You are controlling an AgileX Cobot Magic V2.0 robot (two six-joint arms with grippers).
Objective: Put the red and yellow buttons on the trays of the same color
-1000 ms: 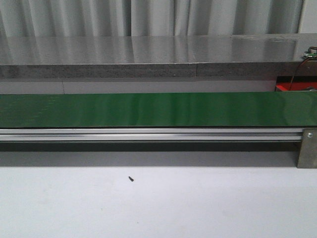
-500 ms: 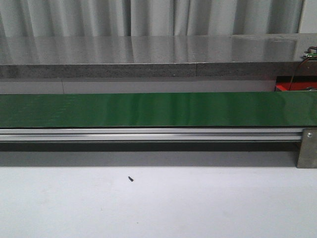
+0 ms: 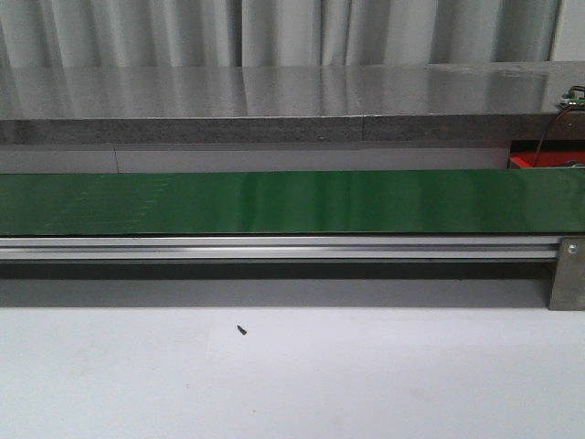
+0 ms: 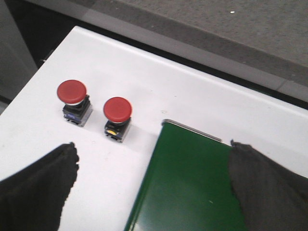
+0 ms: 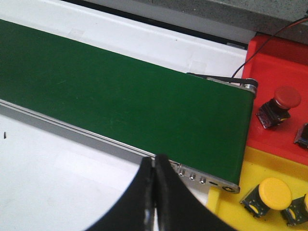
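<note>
Two red buttons (image 4: 71, 91) (image 4: 117, 109) stand side by side on the white table, just off the end of the green belt (image 4: 192, 183). My left gripper (image 4: 153, 149) hovers over that belt end, open and empty, a short way from the nearer button. My right gripper (image 5: 155, 162) is shut with nothing in it, above the table by the belt's rail. Past the belt's other end, the red tray (image 5: 274, 57) holds a red button (image 5: 281, 103), and the yellow tray (image 5: 255, 166) holds yellow buttons (image 5: 272, 192) (image 5: 296, 209). Neither gripper shows in the front view.
The green conveyor belt (image 3: 292, 201) runs across the front view on an aluminium rail (image 3: 274, 247), with a grey counter (image 3: 274, 101) behind. A corner of the red tray (image 3: 539, 161) shows at the right. A small black speck (image 3: 242, 330) lies on the white table.
</note>
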